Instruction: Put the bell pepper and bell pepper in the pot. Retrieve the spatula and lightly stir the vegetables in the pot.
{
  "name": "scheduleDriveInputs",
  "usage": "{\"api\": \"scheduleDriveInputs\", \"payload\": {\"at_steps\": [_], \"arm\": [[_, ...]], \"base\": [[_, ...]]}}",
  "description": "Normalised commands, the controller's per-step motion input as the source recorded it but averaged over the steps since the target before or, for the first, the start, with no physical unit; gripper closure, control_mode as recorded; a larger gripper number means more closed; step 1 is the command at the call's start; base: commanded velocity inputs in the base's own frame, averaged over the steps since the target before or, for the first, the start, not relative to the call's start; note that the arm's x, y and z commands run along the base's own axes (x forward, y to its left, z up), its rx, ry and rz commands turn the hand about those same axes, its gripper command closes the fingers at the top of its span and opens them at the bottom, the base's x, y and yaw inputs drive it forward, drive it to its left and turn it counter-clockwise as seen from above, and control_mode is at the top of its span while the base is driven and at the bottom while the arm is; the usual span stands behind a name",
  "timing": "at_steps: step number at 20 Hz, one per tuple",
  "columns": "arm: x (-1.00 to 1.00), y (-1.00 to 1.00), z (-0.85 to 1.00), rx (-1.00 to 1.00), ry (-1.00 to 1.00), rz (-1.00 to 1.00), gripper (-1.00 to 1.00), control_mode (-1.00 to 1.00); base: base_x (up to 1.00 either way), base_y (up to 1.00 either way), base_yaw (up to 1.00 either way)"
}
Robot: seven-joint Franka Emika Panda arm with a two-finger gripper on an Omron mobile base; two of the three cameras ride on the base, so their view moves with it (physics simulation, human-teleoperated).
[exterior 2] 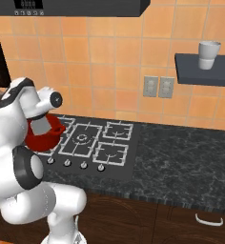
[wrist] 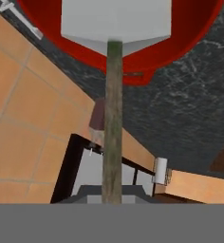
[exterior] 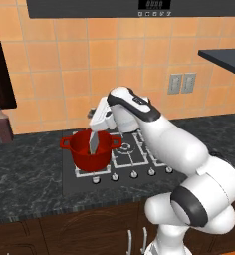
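Your flat pale grey-white spatula [exterior: 94, 143] hangs blade-down inside the round, deep, glossy red pot [exterior: 87, 149], its thin greenish-brown stick handle [wrist: 112, 118] running straight up from the blade, which I judge is what you want for a gentle stir rather than a scoop. The pot sits on the near-left burner of the black gas hob [exterior: 134, 154], so the white arm has to reach across from the pot's right. Your pincer [exterior: 100, 127] is closed narrow on the spatula handle just above the pot's rim, keeping the tool upright. No pepper can be made out inside the pot; the blade and wall hide its floor. A dark brown bottle [exterior: 3, 125] stands well left of the pot on the marbled dark desk [exterior: 30, 174].
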Motion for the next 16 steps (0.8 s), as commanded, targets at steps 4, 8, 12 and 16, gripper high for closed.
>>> {"api": "scheduleDriveInputs", "payload": {"at_steps": [4, 8, 12, 16], "arm": [[0.05, -0.01, -0.43, 0.0, 0.0, -0.05, 1.0, -1.0], [0.05, 0.03, -0.25, 0.03, 0.0, -0.12, 1.0, -1.0], [0.0, 0.07, 0.0, 0.17, 0.0, -0.09, 1.0, -1.0], [0.0, 0.02, -0.15, 0.16, 0.0, -0.04, 1.0, -1.0]], "base": [[0.0, 0.0, 0.0], [0.0, 0.0, 0.0], [0.0, 0.0, 0.0], [0.0, 0.0, 0.0]]}}
